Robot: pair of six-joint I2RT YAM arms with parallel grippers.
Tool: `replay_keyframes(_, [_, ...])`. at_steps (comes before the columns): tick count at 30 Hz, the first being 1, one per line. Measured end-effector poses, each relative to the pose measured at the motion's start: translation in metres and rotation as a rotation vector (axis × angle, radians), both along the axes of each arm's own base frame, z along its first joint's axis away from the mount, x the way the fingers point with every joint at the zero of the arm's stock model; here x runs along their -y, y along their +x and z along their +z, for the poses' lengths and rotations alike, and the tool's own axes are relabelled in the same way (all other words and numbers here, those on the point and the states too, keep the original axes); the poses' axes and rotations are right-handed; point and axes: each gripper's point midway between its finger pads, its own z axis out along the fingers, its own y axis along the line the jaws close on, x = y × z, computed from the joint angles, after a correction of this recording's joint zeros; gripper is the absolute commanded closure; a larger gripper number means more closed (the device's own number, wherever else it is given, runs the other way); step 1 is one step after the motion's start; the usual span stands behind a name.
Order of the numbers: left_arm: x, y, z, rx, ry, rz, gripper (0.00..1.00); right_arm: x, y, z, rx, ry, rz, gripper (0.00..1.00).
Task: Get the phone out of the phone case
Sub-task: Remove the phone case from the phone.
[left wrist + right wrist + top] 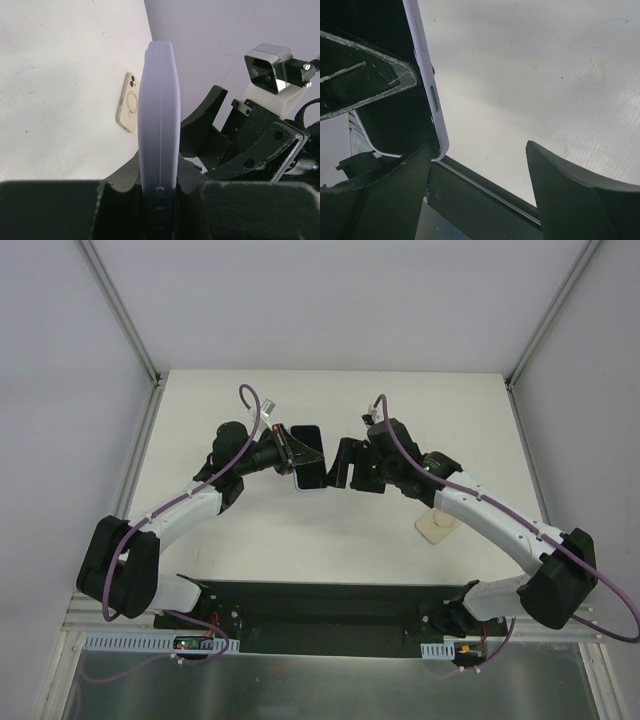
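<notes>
Here the left gripper (pixel 292 453) is clamped on the lilac phone case (pixel 159 115), phone (pixel 310 450) apparently inside, raised over the desk's middle. This presents a free corner to the right gripper (pixel 480 185), whose fingers stand wide, likely for prying.

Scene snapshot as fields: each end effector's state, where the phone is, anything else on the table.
left end effector: shut on the cased phone, holding it above the table
cased phone: lavender case, seen edge-on from the left wrist; phone appears to be inside
right end effector: open, one finger beside the phone's corner; contact unclear
beige case: lying flat on the table, camera side up, ungripped
task state: phone not yet out
</notes>
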Motion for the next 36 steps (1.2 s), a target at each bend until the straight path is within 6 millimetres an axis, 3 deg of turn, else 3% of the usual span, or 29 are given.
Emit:
replay_keyframes(20, [-0.005, -0.001, 0.002, 0.01, 0.023, 0.025, 1.0, 0.008, 0.003, 0.001, 0.062, -0.059, -0.059, 0.23])
replay_keyframes(36, [-0.017, 0.01, -0.014, -0.033, 0.075, 0.1, 1.0, -0.002, 0.018, -0.018, 0.055, -0.165, -0.097, 0.23])
